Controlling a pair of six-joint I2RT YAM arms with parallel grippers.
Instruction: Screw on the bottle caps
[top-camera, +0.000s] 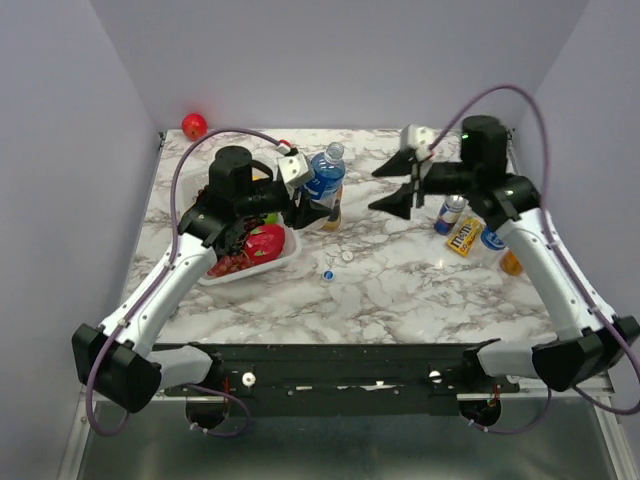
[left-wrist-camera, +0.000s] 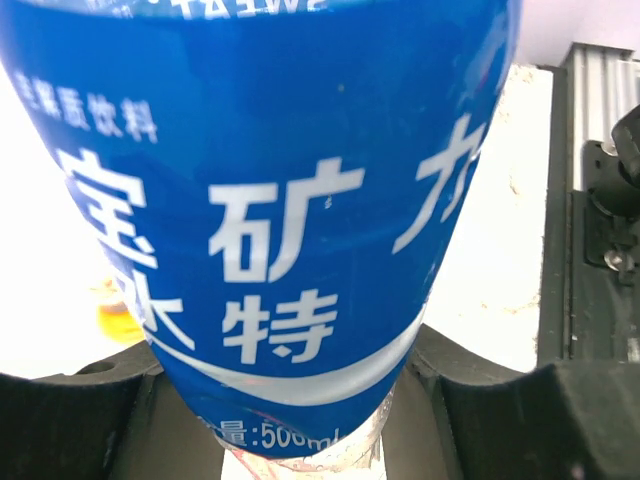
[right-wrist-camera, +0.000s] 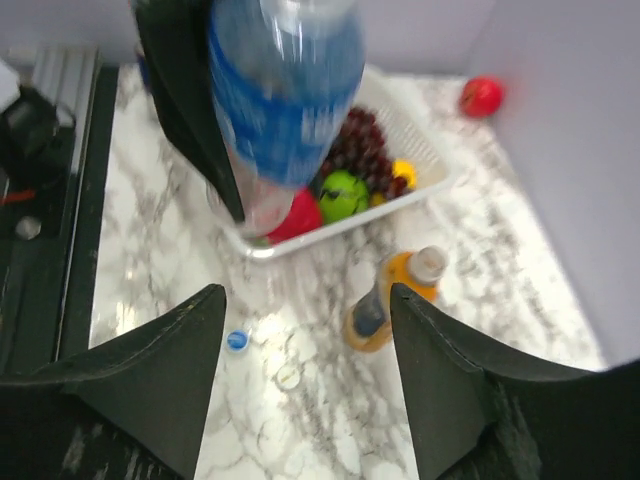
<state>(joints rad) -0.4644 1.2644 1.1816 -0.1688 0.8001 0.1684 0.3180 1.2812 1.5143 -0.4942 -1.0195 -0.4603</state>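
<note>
My left gripper (top-camera: 312, 200) is shut on a clear bottle with a blue label (top-camera: 325, 178) and holds it upright above the table by its lower part. The label fills the left wrist view (left-wrist-camera: 290, 180), with the gripper (left-wrist-camera: 300, 430) round its base. A small orange drink bottle (top-camera: 333, 213) with no cap stands just behind it; it also shows in the right wrist view (right-wrist-camera: 390, 300). My right gripper (top-camera: 377, 190) is open and empty, to the right of the held bottle (right-wrist-camera: 285, 90). A blue cap (top-camera: 327, 276) and a white cap (top-camera: 347, 256) lie loose on the marble; both show between the open fingers of the right gripper (right-wrist-camera: 305, 300), blue cap (right-wrist-camera: 237, 340) and white cap (right-wrist-camera: 288, 376).
A white basket (top-camera: 250, 272) of toy fruit sits under the left arm. A red ball (top-camera: 194, 125) lies at the back left corner. At the right lie a red-blue can (top-camera: 452, 213), a yellow packet (top-camera: 463, 236), a blue-capped bottle (top-camera: 490, 240) and an orange bottle (top-camera: 511, 263).
</note>
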